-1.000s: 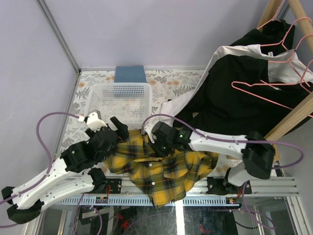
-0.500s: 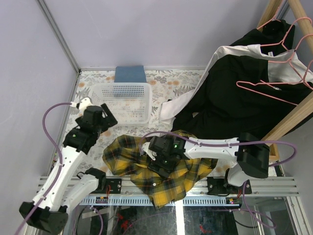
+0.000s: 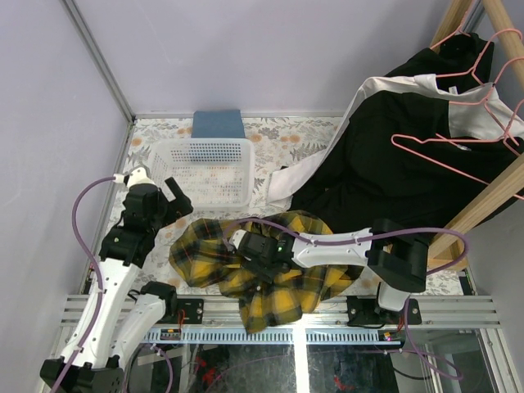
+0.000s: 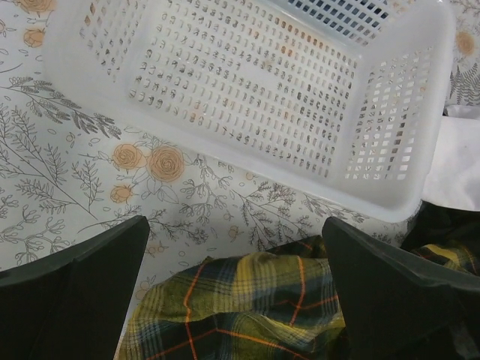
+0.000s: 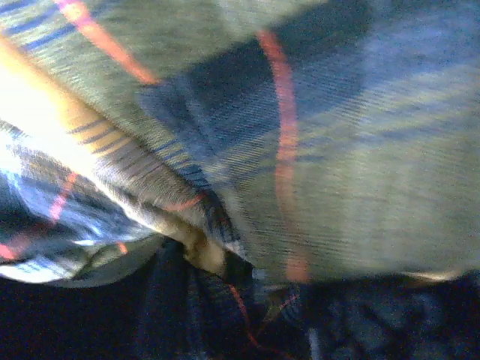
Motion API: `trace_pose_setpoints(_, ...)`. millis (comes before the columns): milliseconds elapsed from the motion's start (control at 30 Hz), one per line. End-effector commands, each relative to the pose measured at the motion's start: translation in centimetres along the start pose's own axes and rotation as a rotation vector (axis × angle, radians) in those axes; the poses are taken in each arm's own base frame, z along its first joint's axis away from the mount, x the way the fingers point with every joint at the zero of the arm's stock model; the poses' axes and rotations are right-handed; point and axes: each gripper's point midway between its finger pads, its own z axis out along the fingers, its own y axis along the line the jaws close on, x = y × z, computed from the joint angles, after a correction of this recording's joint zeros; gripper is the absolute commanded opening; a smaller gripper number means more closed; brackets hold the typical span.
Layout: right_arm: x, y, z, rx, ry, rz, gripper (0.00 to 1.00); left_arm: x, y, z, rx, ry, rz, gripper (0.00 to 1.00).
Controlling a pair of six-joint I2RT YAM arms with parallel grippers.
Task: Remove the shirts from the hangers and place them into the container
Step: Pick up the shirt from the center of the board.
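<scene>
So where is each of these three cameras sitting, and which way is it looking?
Top: fixed above and behind the arms, looking down on the table; left arm, right arm, white basket and plaid shirt show.
Left wrist: on the left arm, looking past its open left claw at basket and shirt; both dark fingers show.
Right wrist: on the right arm, close against the plaid shirt, blurred; no fingers visible.
Shared: top and left wrist both show the basket.

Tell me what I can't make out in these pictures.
- Top view: the right gripper has its jaws buried in the plaid shirt; its wrist view shows only blurred cloth.
- Top view: the pink hangers are cut off by the right edge.
- Top view: the black shirts overlap, count unclear.
</scene>
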Motion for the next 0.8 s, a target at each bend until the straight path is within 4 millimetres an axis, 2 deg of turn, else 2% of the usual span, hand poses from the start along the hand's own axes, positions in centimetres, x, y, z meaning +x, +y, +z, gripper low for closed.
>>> trace_pose_setpoints(0, 1.6, -2.8, 3.6, 0.156, 0.002, 0.048, 0.43, -2.0, -0.4, -0.1, 0.025, -0.093, 0.005, 1.00)
trace_pose_setpoints(100, -1.1, -2.9, 1.6, 0.151, -0.112, 0.049, 0.16, -2.1, 0.5, -0.3, -0.024, -0.113, -0.015, 1.00)
trace_pose_setpoints(133, -2.3, -2.9, 0.4, 0.139, -0.169, 0.045, 0.02, -2.0, 0.8, -0.3, -0.038, -0.114, -0.023, 1.00)
trace_pose_setpoints(167, -3.9, -2.8, -1.3, 0.124, -0.240, 0.046, 0.00, -2.0, 1.1, -0.4, -0.049, -0.115, -0.028, 1.00)
trace_pose_setpoints(233, -7.0, -2.6, -5.1, 0.089, -0.399, 0.041, 0.00, -2.3, 1.2, -0.7, -0.054, -0.133, -0.039, 1.00)
trace_pose_setpoints(267, -8.8, -2.8, -8.1, 0.083, -0.509, 0.043, 0.00, -2.5, 1.3, -1.0, -0.054, -0.147, -0.044, 1.00)
trace_pose_setpoints(300, -9.9, -3.0, -9.6, 0.082, -0.580, 0.045, 0.00, -2.7, 1.5, -1.2, -0.060, -0.162, -0.053, 1.00)
trace_pose_setpoints(367, -12.4, -3.7, -14.4, 0.097, -0.773, 0.043, 0.00, -3.1, 1.9, -1.8, -0.073, -0.193, -0.068, 1.00)
trace_pose_setpoints(433, -14.1, -5.0, -19.2, 0.151, -0.962, 0.056, 0.00, -3.5, 2.2, -2.4, -0.079, -0.222, -0.084, 1.00)
trace_pose_setpoints(533, -15.9, -6.8, -24.6, 0.250, -1.184, 0.070, 0.00, -4.1, 2.8, -3.2, -0.093, -0.269, -0.107, 1.00)
trace_pose_setpoints(633, -17.2, -8.5, -27.7, 0.368, -1.300, 0.075, 0.00, -4.5, 3.4, -3.8, -0.115, -0.301, -0.129, 1.00)
trace_pose_setpoints(767, -19.1, -10.6, -29.9, 0.524, -1.367, 0.104, 0.00, -5.0, 4.0, -4.7, -0.134, -0.342, -0.157, 1.00)
